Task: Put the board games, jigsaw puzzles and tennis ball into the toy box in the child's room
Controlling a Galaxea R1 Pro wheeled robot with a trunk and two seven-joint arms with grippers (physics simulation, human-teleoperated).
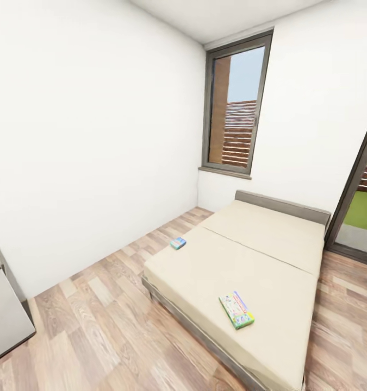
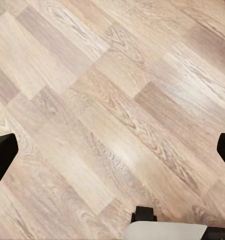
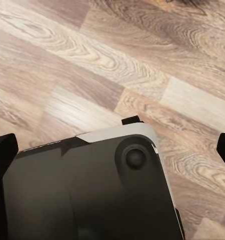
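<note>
Nearby, two board games (image 1: 236, 309) on bed (image 1: 270, 244), lettering unreadable

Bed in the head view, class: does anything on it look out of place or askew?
Yes. Two board games lie loose on the bare bed: a blue one at its far-left edge by the floor, and a green-edged one near the front edge, skewed to the mattress sides. Neither looks damaged.

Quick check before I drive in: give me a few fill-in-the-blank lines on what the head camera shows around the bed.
1. The green-edged board game lies on the ____.
2. The small blue board game sits near the mattress edge facing the ____ wall.
3. The bed stands on a ____ floor.
4. A tall ____ is set in the wall behind the bed.

Missing words: bed; white; wood-plank; window
</note>
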